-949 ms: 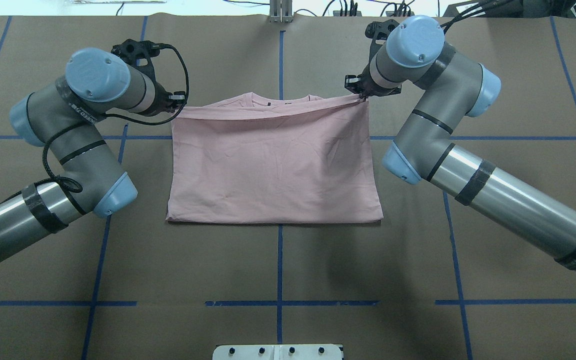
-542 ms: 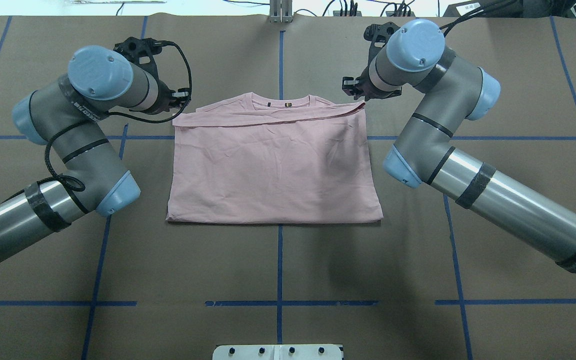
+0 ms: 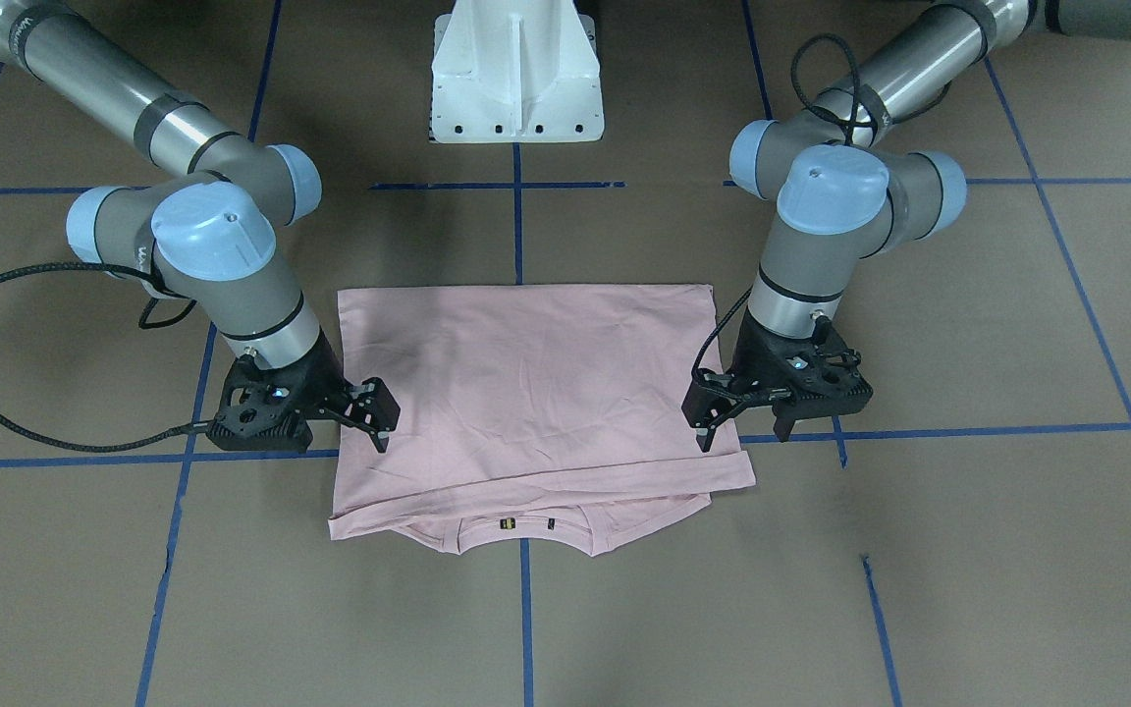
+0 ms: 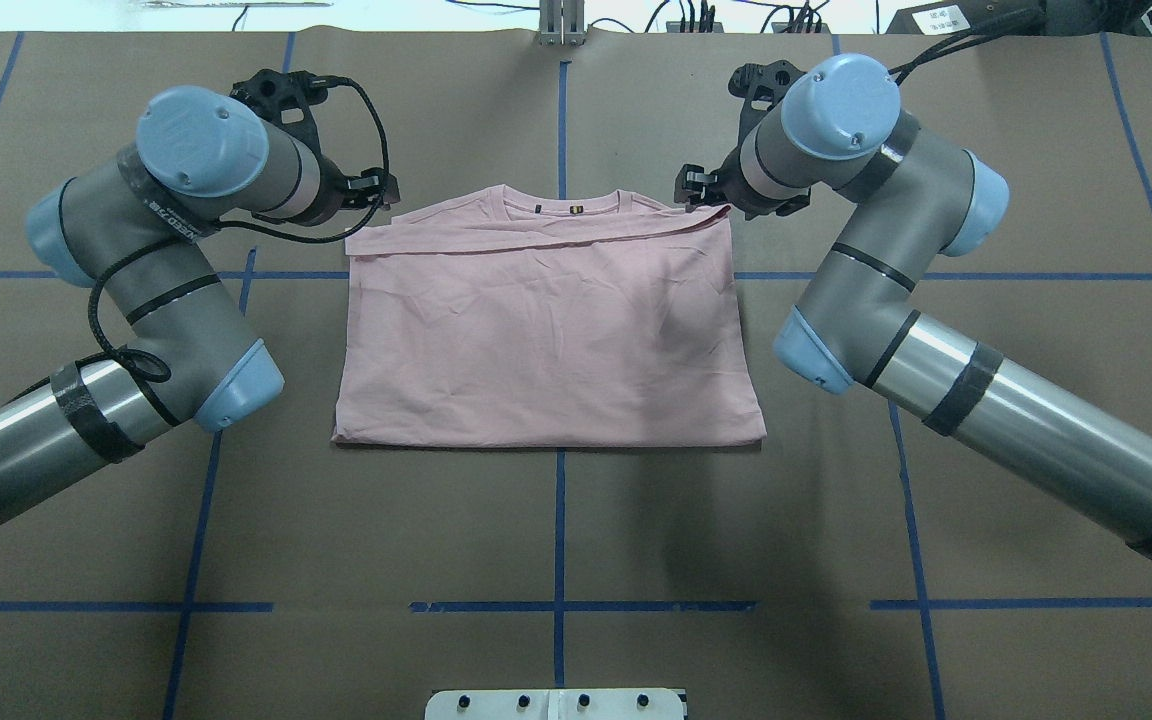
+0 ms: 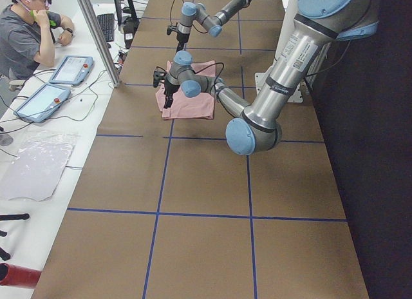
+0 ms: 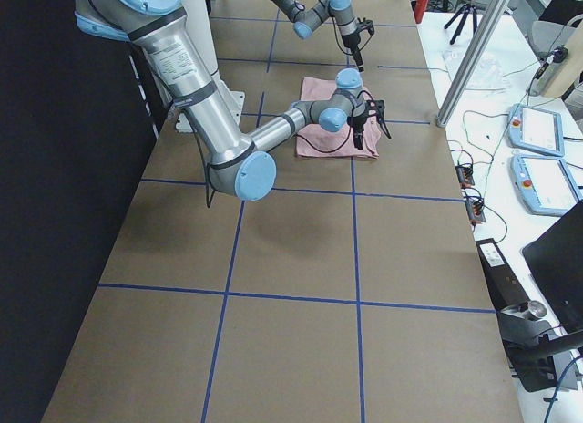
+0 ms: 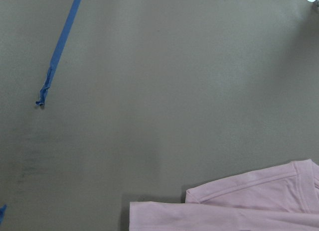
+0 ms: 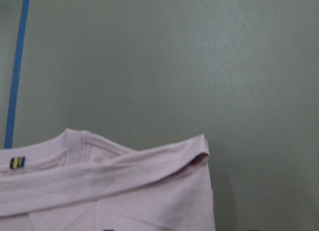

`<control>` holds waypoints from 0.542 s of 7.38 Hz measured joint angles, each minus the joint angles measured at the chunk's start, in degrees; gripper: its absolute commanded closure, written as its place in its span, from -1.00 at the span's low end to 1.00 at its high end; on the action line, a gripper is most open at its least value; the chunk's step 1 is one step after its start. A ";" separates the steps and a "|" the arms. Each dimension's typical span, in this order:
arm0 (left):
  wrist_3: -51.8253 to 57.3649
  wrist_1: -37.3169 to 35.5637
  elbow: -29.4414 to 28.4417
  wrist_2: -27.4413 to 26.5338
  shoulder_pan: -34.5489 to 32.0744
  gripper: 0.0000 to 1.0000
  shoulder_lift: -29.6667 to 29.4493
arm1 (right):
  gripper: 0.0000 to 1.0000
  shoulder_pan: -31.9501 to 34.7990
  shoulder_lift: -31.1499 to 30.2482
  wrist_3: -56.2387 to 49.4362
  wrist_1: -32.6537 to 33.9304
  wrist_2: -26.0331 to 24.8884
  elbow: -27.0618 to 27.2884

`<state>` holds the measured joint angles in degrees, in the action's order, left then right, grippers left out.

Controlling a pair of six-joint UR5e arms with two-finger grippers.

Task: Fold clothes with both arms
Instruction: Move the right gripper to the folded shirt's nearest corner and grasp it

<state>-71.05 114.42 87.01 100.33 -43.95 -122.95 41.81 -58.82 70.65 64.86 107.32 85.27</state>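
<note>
Left gripper (image 3: 743, 438): we are seeing it released, jaws spread and empty, hanging at the far left corner of the T-shirt (image 4: 546, 340).
Right gripper (image 3: 377, 420): we are reading it as released too, holding nothing, hanging at the far right corner.
T-shirt: it is lying flat and folded at mid table between both arms, and its collar (image 4: 561, 203) is peeking out beyond the folded edge on the far side.
Table (image 4: 556, 520): brown, it is carrying blue tape lines (image 4: 559, 500).
</note>
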 measured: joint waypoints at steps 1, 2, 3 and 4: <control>-1.52 -0.15 1.73 1.09 0.05 -1.00 0.40 | -1.00 -2.14 -4.72 2.84 0.06 0.31 5.24; -2.94 -0.33 3.02 1.98 0.08 -1.00 0.60 | -1.00 -4.54 -8.96 5.65 0.21 0.31 10.37; -3.71 -0.44 3.82 2.38 0.09 -1.00 0.72 | -1.00 -6.57 -11.46 7.87 1.25 0.09 14.05; -4.04 -0.49 4.20 2.49 0.09 -1.00 0.75 | -1.00 -8.69 -12.52 9.04 3.39 -0.78 16.23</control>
<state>-75.09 113.93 91.22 102.83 -43.86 -122.20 33.12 -71.34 79.69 68.24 106.54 101.51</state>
